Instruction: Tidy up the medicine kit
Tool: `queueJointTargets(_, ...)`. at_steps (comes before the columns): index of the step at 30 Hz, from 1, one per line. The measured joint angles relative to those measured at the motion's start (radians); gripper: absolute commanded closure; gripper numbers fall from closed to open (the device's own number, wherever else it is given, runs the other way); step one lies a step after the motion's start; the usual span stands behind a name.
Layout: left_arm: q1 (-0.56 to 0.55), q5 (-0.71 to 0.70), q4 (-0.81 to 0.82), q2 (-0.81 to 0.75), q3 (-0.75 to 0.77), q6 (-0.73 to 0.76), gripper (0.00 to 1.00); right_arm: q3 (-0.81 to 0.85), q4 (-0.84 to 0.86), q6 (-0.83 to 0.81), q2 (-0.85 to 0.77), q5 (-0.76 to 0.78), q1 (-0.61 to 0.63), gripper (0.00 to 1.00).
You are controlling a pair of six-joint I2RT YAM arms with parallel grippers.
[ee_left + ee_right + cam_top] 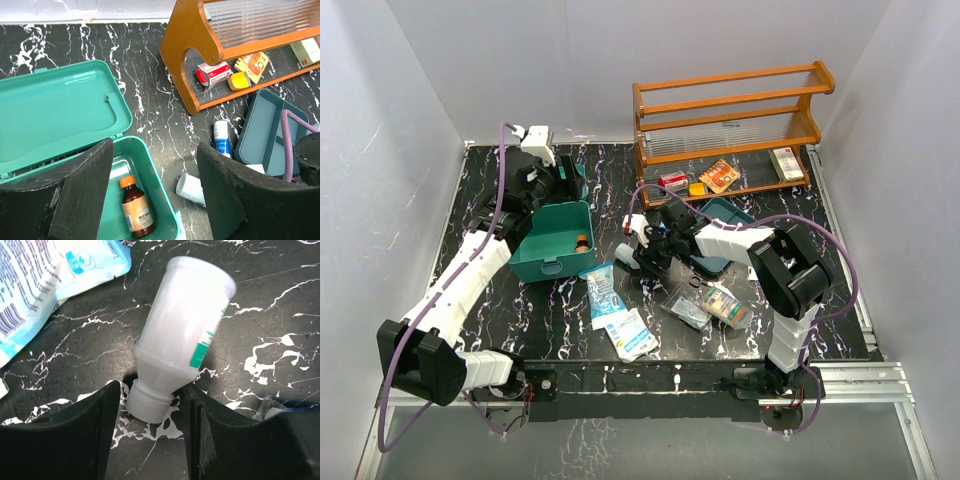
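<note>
Medicine kit (542, 260): teal-green moulded plastic box with rounded corners and smooth, faintly glossy walls. It stands on the black, white-veined marble-look tabletop (280, 300). The hinged lid is thrown fully back and lies flat behind the tub, with a shallow stepped panel on its inner face.

Inside the kit, toward its right wall, lies an amber bottle (136, 207) with an orange cap and a pale paper label.

Left gripper (155, 150) hovers directly over the open kit. Its jaws are spread wide and nothing is between them. The finger pads are matte black and scuffed.

Right of the kit, on the tabletop, lies a white translucent plastic bottle (182, 325). It is cylindrical with a green-printed label.

Right gripper (149, 387) is set low at that bottle, its jaws part-open to either side of the cap. I can't tell whether the pads actually press on it.

In front of the kit and the bottle lies a crinkled light-blue sachet (30, 295).
</note>
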Motion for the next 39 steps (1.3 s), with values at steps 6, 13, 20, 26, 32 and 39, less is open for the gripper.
queueJointTargets(6,0.000,0.017,0.052,-0.030,-0.042,0.026,0.33,0.000,0.058,0.055,0.003,0.022,0.000,0.78)
queueJointTargets(13,0.000,0.085,0.093,-0.079,-0.105,0.100,0.32,0.000,0.089,0.081,0.007,0.061,0.000,0.98)
queueJointTargets(20,0.000,0.238,0.064,-0.122,-0.129,0.270,0.31,0.000,0.018,0.083,-0.046,0.017,-0.026,1.00)
queueJointTargets(26,0.000,0.401,0.013,-0.139,-0.134,0.426,0.30,0.000,-0.018,0.198,-0.191,-0.150,-0.147,1.00)
queueJointTargets(32,-0.094,0.458,-0.019,-0.157,-0.149,0.616,0.26,0.000,-0.055,0.350,-0.270,-0.273,-0.155,1.00)
queueJointTargets(39,-0.275,0.428,-0.050,-0.182,-0.214,0.833,0.24,0.000,-0.177,0.543,-0.280,-0.299,-0.145,1.00)
